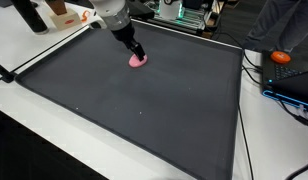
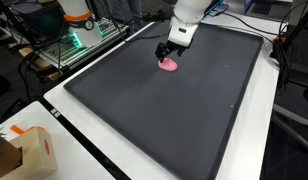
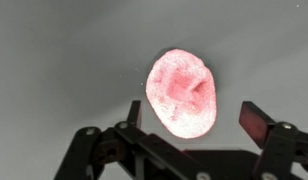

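Dark grey mat [image 1: 144,115] is covering most of a white table [image 1: 44,140], with lab clutter crowding the far edges in both exterior views. A pink lump [image 1: 138,62] is lying flat on the mat toward its far side, well away from every border. Its surface is looking soft and uneven in the wrist view, paler around the rim and redder at the middle.

The gripper [image 1: 137,52] is hanging on the white arm directly over the lump, pointing down at a slight slant. Its jaws are standing spread wide, pinching nothing. In the wrist view the gripper [image 3: 195,115] is coming in from the bottom edge. The pink lump [image 3: 180,93] is sitting between the two fingers [image 3: 257,118], nearer to the finger on the frame's left side. Whether that finger is touching the lump I cannot tell; the opposite finger is standing clearly apart from it. In an exterior view the gripper [image 2: 169,52] is showing as a dark patch just above the pink lump [image 2: 169,65].

Off the mat, an orange object [image 1: 282,57] is resting among cables at the table's edge. A cardboard box [image 2: 24,150] is sitting on the white table near one corner. Green-lit equipment [image 2: 79,38] is glowing behind the mat [image 2: 164,115].
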`<state>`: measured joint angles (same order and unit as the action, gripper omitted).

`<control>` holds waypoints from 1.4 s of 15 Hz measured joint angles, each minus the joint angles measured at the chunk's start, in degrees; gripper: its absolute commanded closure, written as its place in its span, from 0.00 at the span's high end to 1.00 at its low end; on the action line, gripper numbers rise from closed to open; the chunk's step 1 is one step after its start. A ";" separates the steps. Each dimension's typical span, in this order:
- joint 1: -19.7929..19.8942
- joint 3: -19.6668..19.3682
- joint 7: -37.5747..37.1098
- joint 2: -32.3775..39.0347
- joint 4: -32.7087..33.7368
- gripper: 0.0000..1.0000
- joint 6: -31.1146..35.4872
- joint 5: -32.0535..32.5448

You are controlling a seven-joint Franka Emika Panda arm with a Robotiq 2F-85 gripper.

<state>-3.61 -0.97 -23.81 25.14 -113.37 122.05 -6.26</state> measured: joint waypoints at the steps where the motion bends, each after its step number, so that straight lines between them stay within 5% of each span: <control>1: 0.02 -0.13 -0.66 -0.15 -0.49 1.00 0.11 -0.47; 7: 0.39 -0.72 -1.84 -0.13 -3.14 1.00 4.22 -3.05; 10: 0.80 -0.73 -1.84 -0.05 -4.20 0.69 6.23 -4.79; 11: 0.90 -0.73 -1.84 0.00 -4.37 0.69 6.33 -5.41; 19: 1.57 -0.72 -1.84 0.07 -5.17 0.08 6.27 -8.88; 21: 1.64 -0.72 -1.84 0.01 -5.17 0.00 6.21 -9.09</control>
<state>-1.97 -1.70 -25.64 25.14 -118.54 128.26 -15.35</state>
